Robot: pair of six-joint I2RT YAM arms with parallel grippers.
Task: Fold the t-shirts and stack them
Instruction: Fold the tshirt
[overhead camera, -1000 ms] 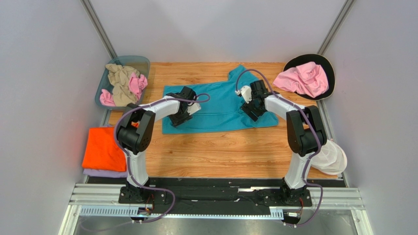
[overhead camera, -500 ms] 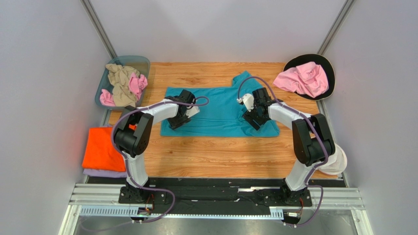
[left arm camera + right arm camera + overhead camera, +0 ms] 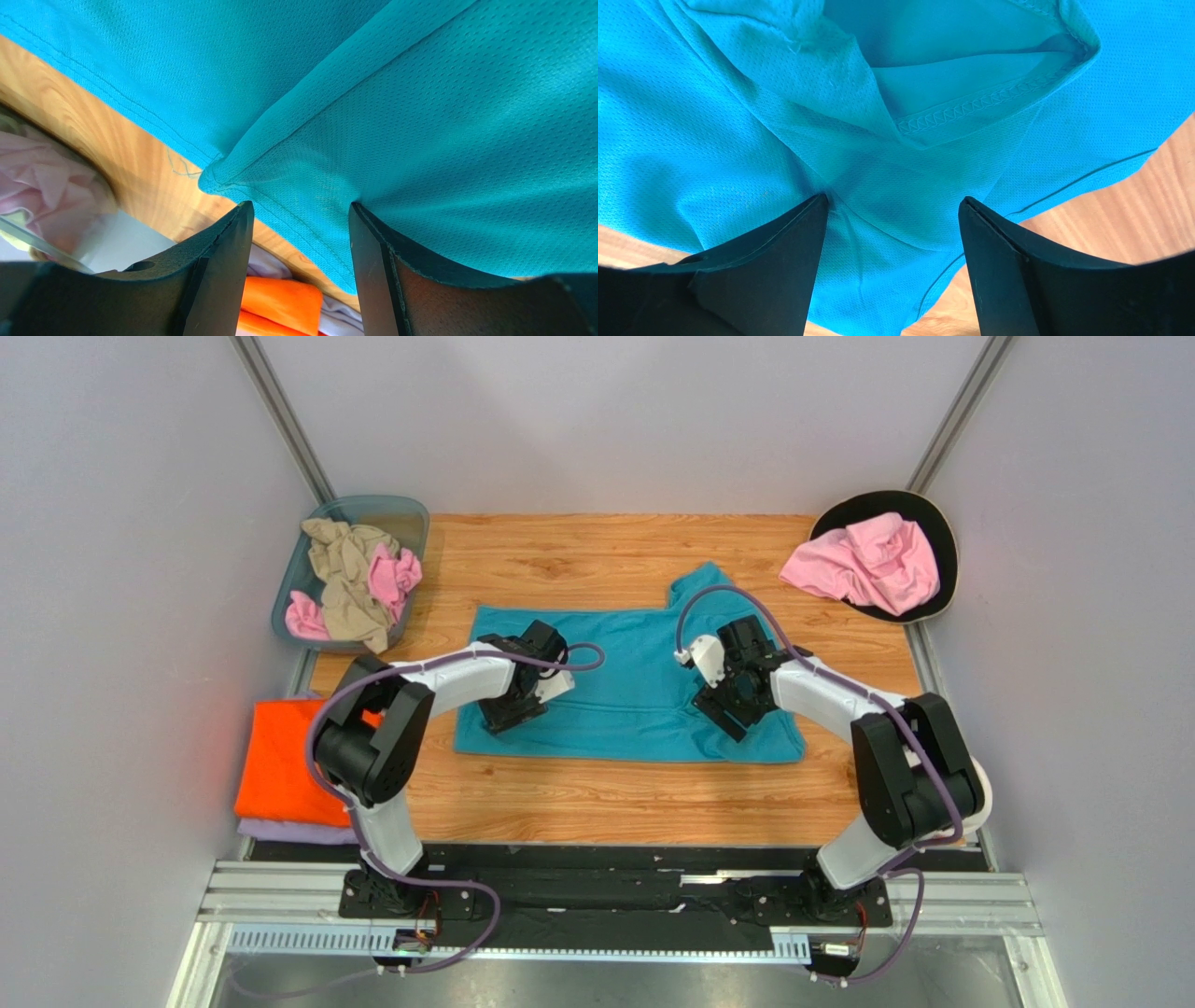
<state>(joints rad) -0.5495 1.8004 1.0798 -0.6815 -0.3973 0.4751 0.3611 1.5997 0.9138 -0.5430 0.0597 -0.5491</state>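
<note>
A teal t-shirt [image 3: 631, 686] lies spread flat across the middle of the wooden table [image 3: 617, 784]. My left gripper [image 3: 512, 703] rests on its left part, jaws apart, with the hem and a fold of the shirt [image 3: 421, 105] between and above the fingers [image 3: 217, 273]. My right gripper [image 3: 730, 703] rests on its right part near the collar [image 3: 990, 105], jaws apart, fingers [image 3: 773, 266] down on the cloth. A folded orange shirt [image 3: 288, 763] lies on a lavender one [image 3: 295, 830] at the left edge.
A teal bin [image 3: 407, 518] at the back left holds beige and pink clothes. A crumpled pink shirt [image 3: 863, 560] lies on a black round tray [image 3: 943, 532] at the back right. A white object [image 3: 968, 791] sits at the right edge.
Both grippers have moved toward the near edge, and the teal shirt has slid with them. Its near hem now lies closer to the arms' bases.
</note>
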